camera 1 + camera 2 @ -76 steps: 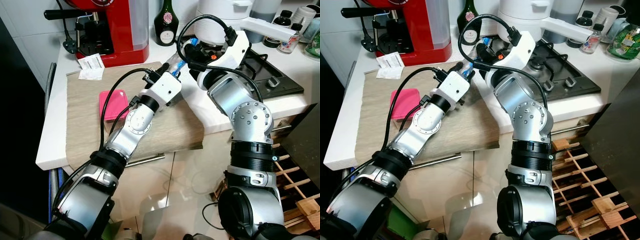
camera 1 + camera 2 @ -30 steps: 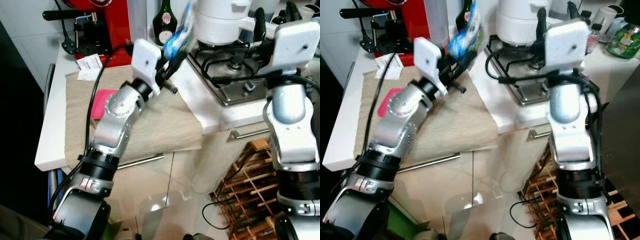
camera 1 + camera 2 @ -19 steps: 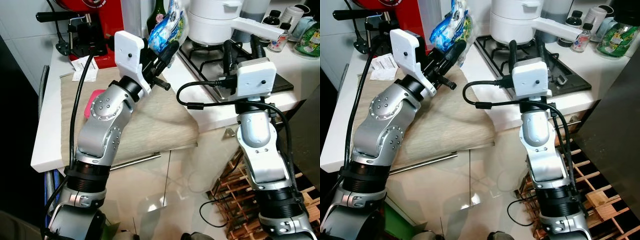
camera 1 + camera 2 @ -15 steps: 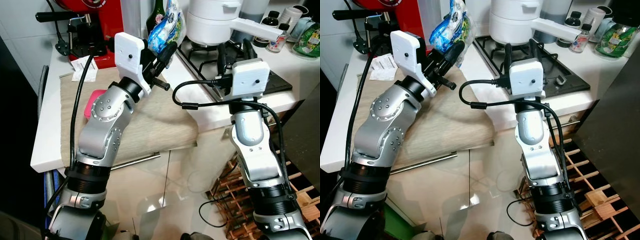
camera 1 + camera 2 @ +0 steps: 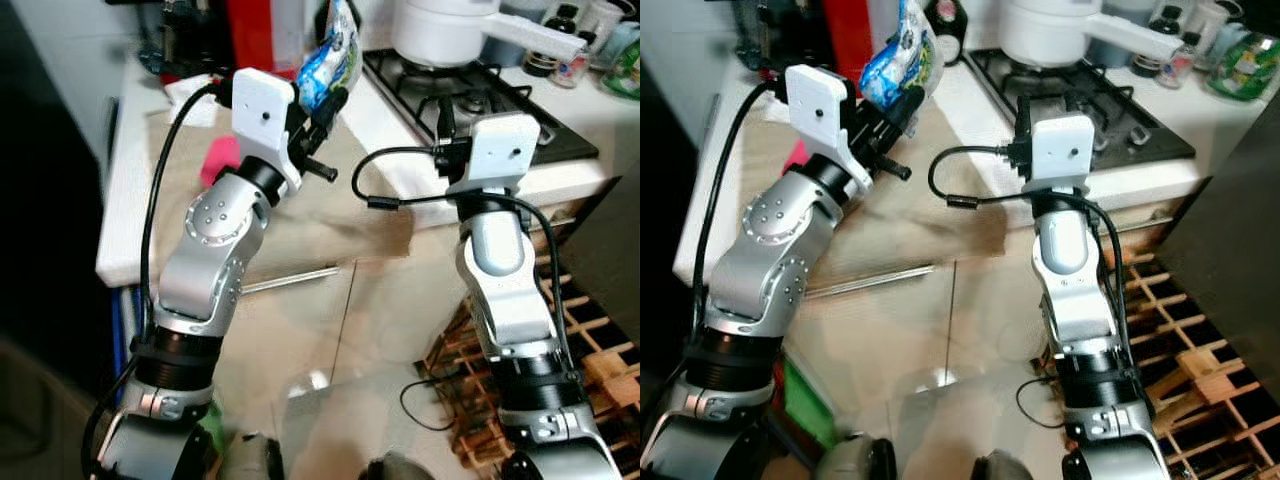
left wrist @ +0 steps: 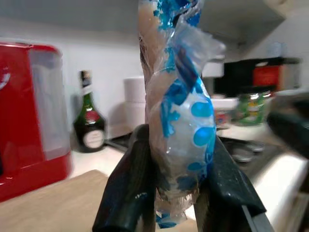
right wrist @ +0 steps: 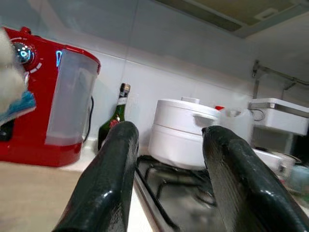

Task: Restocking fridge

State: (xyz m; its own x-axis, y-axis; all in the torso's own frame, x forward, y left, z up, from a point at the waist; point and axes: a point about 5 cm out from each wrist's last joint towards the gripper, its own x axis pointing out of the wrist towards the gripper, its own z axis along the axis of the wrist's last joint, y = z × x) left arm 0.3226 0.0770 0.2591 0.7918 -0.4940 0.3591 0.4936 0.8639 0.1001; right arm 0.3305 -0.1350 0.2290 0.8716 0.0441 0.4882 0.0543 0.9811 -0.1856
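Bag (image 6: 178, 121): clear plastic with blue print, pale contents, standing upright between the two black fingers (image 6: 128, 188) of the left gripper (image 5: 328, 100). Pinched at its lower part; top twisted and free above the fingers. Held high, well clear of the counter (image 5: 130, 230), above the mat (image 5: 340, 215). Judgement: raised like this for carrying to the fridge, so it won't drag on things on the counter.

Right gripper (image 7: 169, 183): fingers spread wide, nothing between them. It sits raised in front of the stove (image 5: 470, 95), pointing toward the back wall. Judgement: kept free for a fridge door, or parked out of the way.

Around: pink item (image 5: 222, 158) flat on the mat, partly behind the left arm. Red machine (image 7: 43, 111) at the back of the counter, dark bottle (image 7: 116, 116) beside it, then a white pot (image 7: 186, 130) on the stove. A paper slip (image 5: 195, 85) lies near the machine. Small bottles (image 5: 1185, 50) stand at the far right of the counter. Wooden rack (image 5: 1185, 350) low on the floor by the right arm.

In the way: no fridge visible from here. The right arm's cable (image 5: 960, 175) loops near the bag-holding arm; rack and counter edge crowd any turn to the right.
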